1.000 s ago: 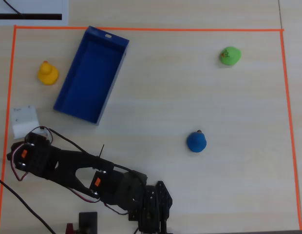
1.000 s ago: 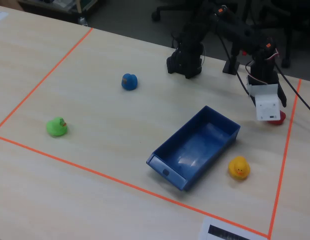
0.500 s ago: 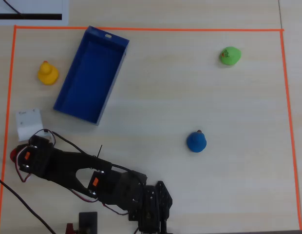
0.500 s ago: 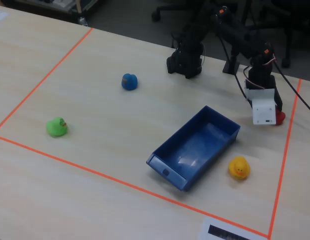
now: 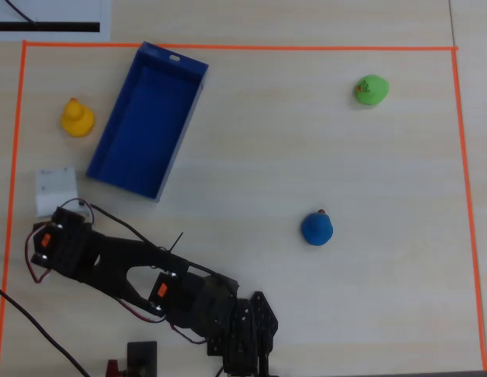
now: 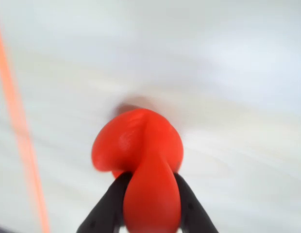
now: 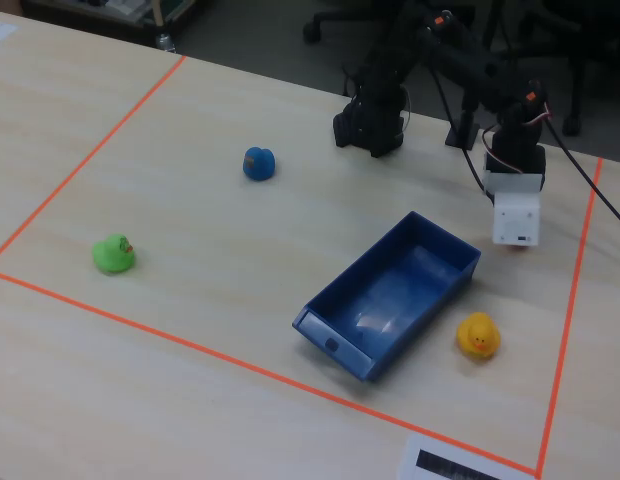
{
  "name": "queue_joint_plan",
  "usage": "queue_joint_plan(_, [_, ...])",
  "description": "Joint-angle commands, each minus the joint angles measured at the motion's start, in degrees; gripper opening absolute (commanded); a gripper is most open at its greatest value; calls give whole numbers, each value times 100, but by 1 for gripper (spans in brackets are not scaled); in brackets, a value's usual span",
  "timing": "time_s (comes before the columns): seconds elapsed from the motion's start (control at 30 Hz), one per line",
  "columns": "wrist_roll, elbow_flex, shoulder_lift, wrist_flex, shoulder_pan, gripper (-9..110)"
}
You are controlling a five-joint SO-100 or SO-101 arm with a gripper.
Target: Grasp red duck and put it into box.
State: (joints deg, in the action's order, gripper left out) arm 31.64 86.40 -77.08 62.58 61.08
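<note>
Overhead view: my arm hides the red duck; the box (image 5: 127, 161) sits near. Wrist view: my claw (image 6: 149, 204) is clamped on the red duck (image 6: 141, 160), above the bench (image 6: 213, 73). It looks light, glossy, slippery, probably soft; hold mid-body.

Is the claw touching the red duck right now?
Touching. In the wrist view, both dark fingers of the claw press against the sides of the red duck, which sits squeezed between them.

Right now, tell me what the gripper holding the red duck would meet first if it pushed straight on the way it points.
Probably bare light wooden tabletop: the gripper, fingers clamped on the glossy red toy duck, faces only table in the wrist view, though depth is unclear.
</note>
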Motion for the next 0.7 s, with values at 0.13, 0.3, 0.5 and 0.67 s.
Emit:
queue_joint_plan(0.13, [53,-2285,-1099,1125,-1459,0])
queue_joint_plan(0.3, [888,-2602,-1187,1354,-2408,0])
queue_joint_plan(0.5, [1371,-1591,-1187,387,-3428,0])
queue_joint_plan(0.67, [1679,-773,-853,-448,-3894,0])
